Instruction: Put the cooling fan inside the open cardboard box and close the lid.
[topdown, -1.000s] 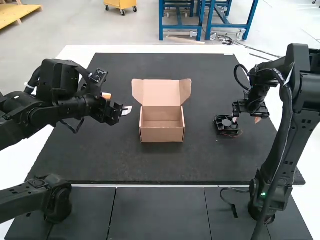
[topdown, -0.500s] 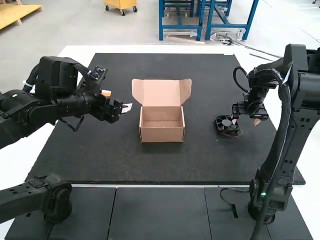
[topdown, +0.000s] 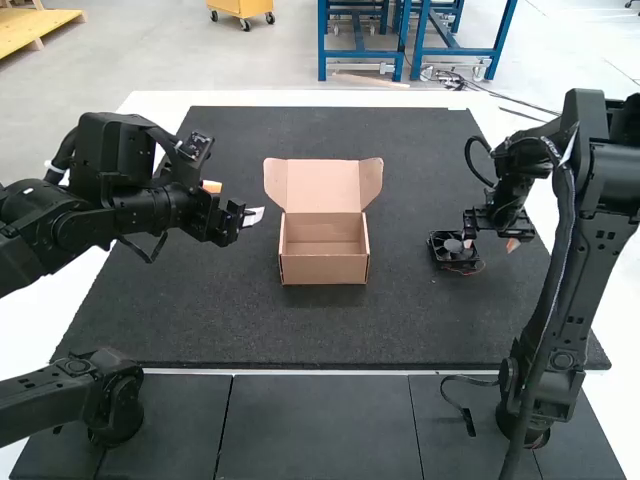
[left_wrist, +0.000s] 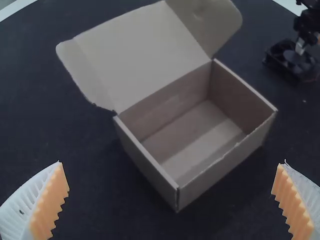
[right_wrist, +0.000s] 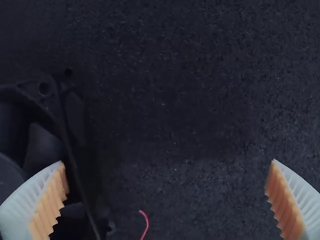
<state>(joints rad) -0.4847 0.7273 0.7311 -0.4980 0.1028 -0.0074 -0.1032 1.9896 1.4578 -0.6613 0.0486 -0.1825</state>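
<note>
Right pincer shifts slightly over the cooling fan, spread wide to straddle its rim, fan lying on the tabletop at 3 o'clock of the open cardboard box; left pincer waits wide at 9 o'clock.

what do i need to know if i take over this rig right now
The left claw is open and empty, left of the cardboard box and pointed at it.
The right claw is open and empty, low over the right edge of the cooling fan.
The cooling fan lies flat on the mat, right of the box, not gripped.
The box is empty; its lid stands open at the back.
Done: nothing. Left: grip the fan, put it in the box, close the lid.
</note>
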